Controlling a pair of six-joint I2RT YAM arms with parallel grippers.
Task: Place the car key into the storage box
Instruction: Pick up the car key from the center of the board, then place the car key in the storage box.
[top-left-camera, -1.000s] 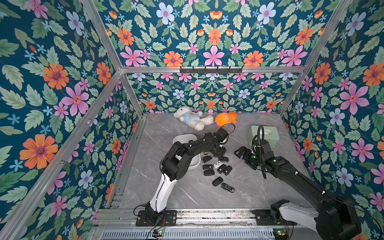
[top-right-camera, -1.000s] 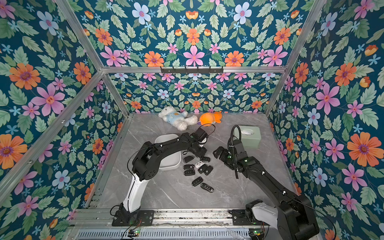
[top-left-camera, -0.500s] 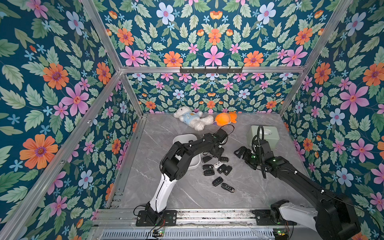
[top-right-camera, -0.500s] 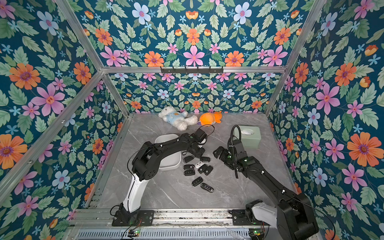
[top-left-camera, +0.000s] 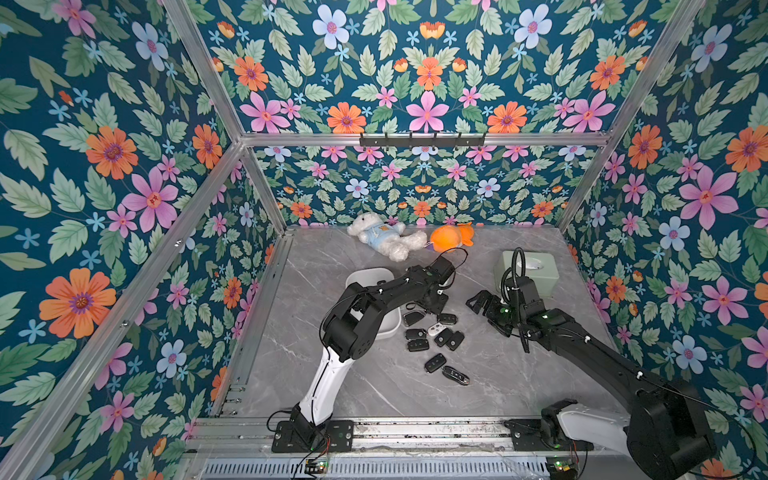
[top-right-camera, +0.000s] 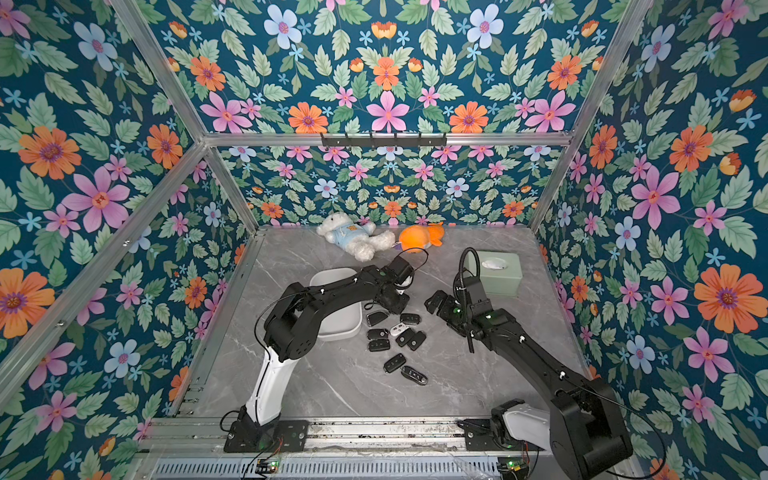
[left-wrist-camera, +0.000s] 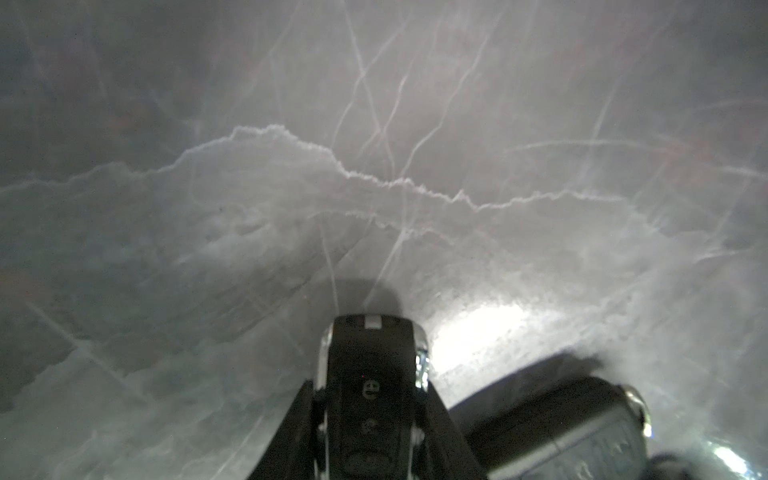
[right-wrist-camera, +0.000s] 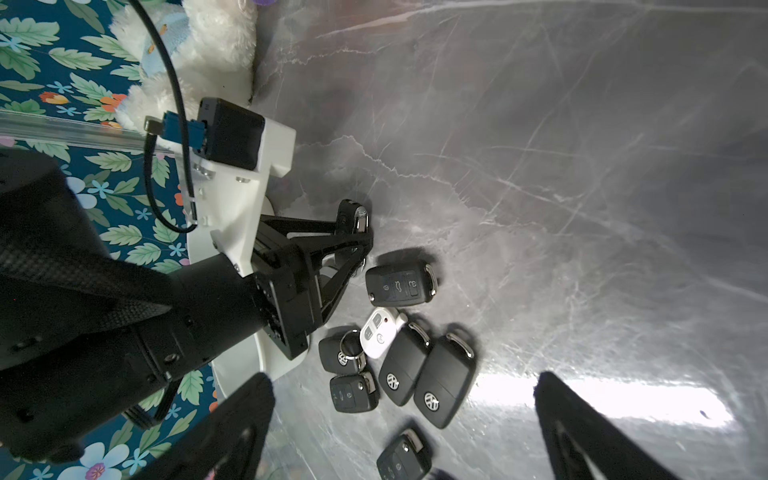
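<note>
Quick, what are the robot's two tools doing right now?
Left tool: closed on a black car key.
Right tool: open, holding nothing.

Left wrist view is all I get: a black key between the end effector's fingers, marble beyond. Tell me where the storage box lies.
Observer: In both top views the storage box lies beside the left end effector, toward the left wall; that arm's forearm crosses over it.
Operator: Report the right end effector.
Observer: The right end effector is open, clear of the keys, in front of the sage-green box.
Operator: Name anything odd in the pile.
Observer: One white fob lies among the loose black keys.
</note>
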